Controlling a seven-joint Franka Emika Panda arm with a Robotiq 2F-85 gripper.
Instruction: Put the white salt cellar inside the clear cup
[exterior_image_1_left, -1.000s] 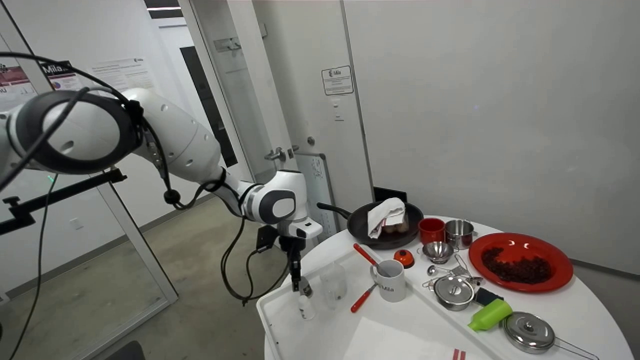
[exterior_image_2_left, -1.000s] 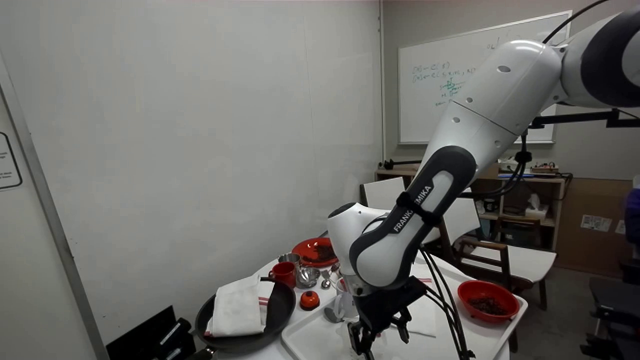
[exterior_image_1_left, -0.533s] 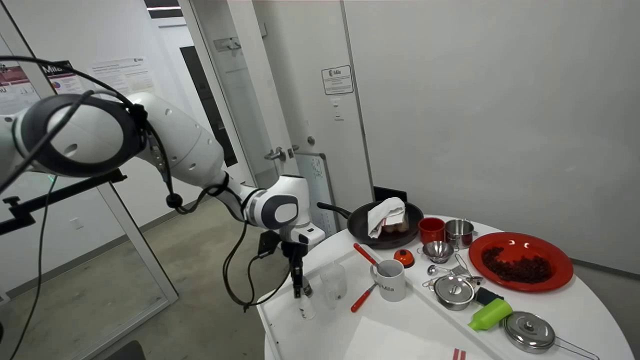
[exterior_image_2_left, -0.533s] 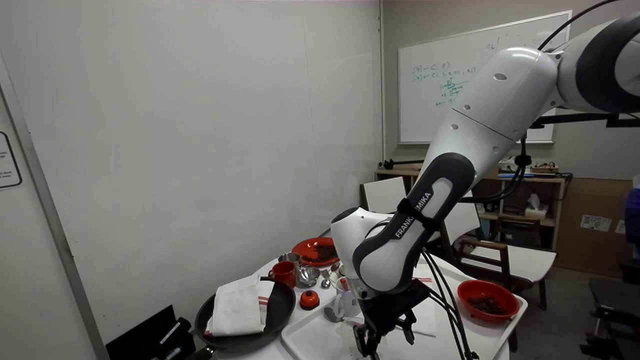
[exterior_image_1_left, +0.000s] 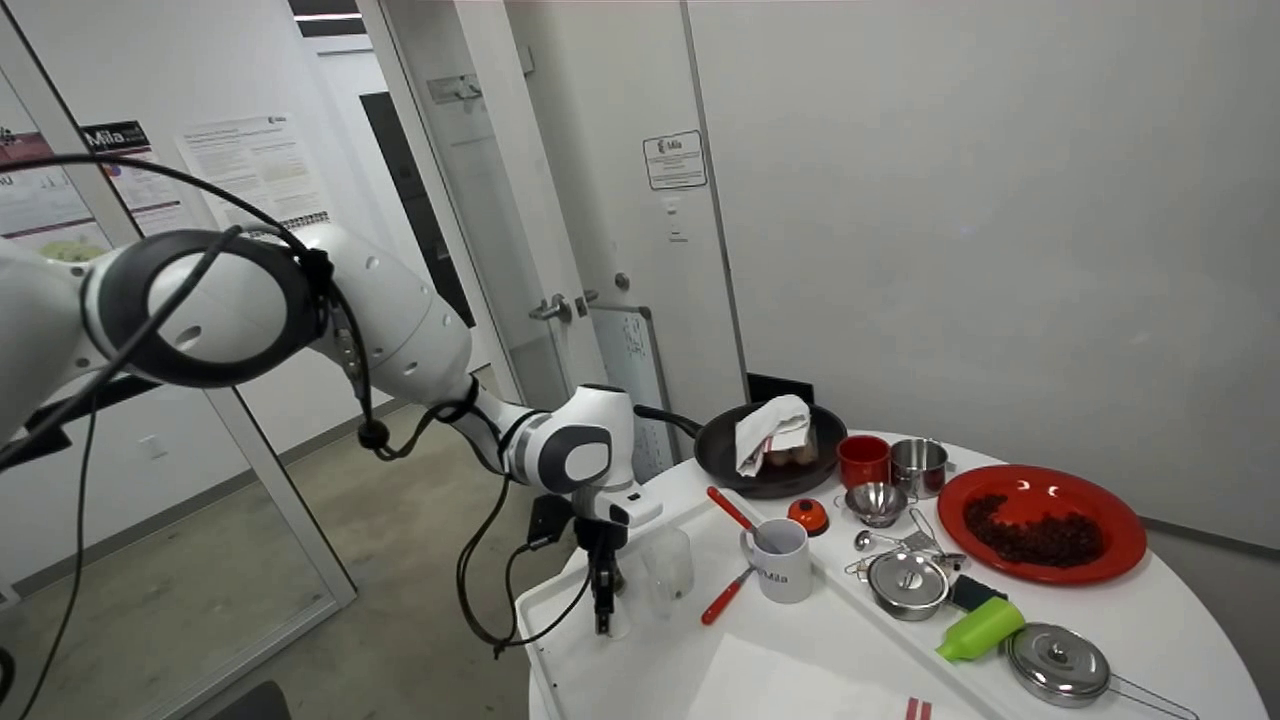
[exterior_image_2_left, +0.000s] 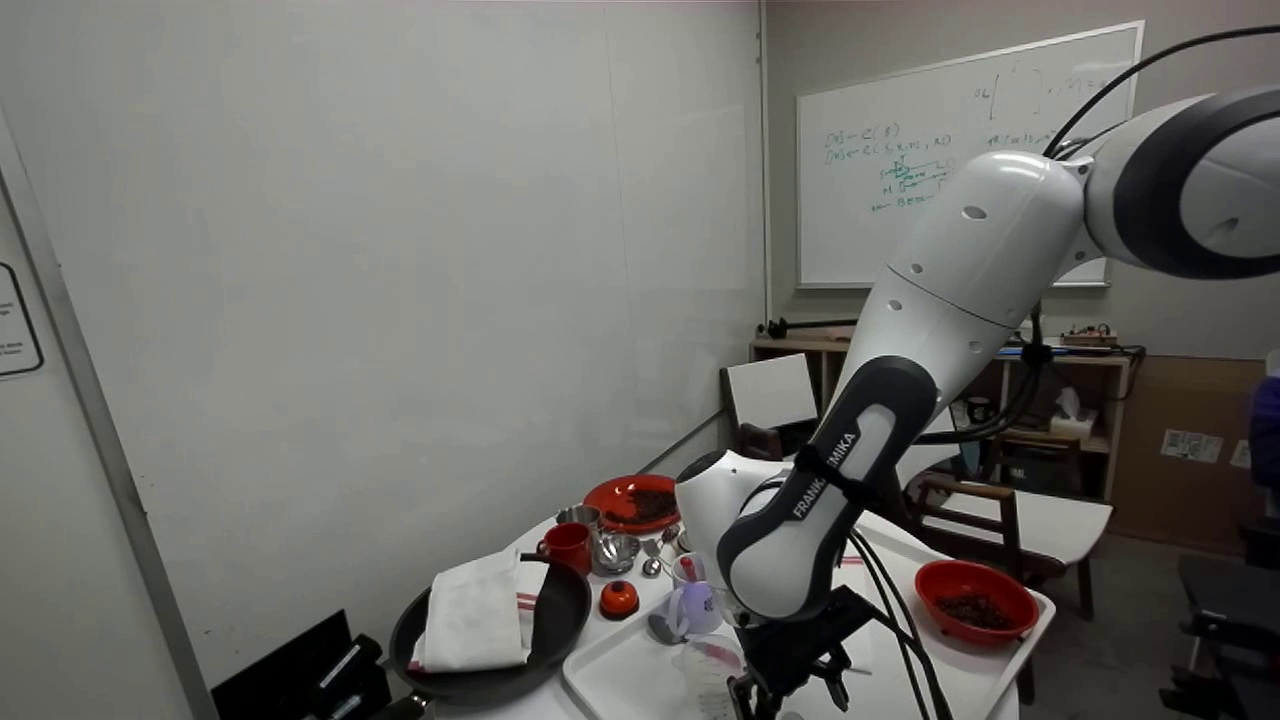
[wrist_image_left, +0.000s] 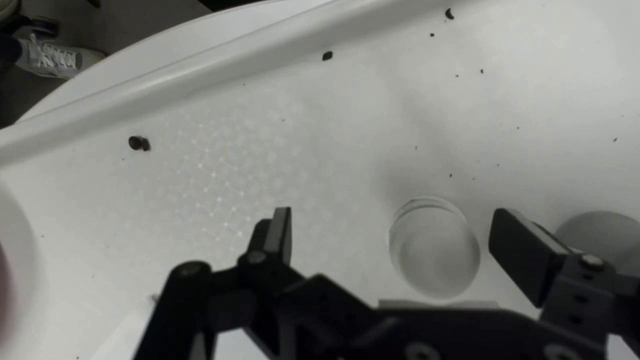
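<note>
Salt cellar (wrist_image_left: 435, 255) stands on the tray (exterior_image_1_left: 620, 690), in from its edge, between the wide-spread fingers (wrist_image_left: 522, 255) of the gripper (wrist_image_left: 390, 235), nearer one and apparently untouched. Grasping looks like the step in hand; the next move calls for centring, closing and lifting to the clear cup (exterior_image_1_left: 667, 565) nearby. The arm (exterior_image_1_left: 400, 320) reaches over the edge of the table (exterior_image_1_left: 1190, 630), gripper downward.

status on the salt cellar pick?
Claw open, straddling white salt cellar, not gripped. Clear cup nearby, cellar not in it yet. Round grey item close outside claw, might crowd it.
</note>
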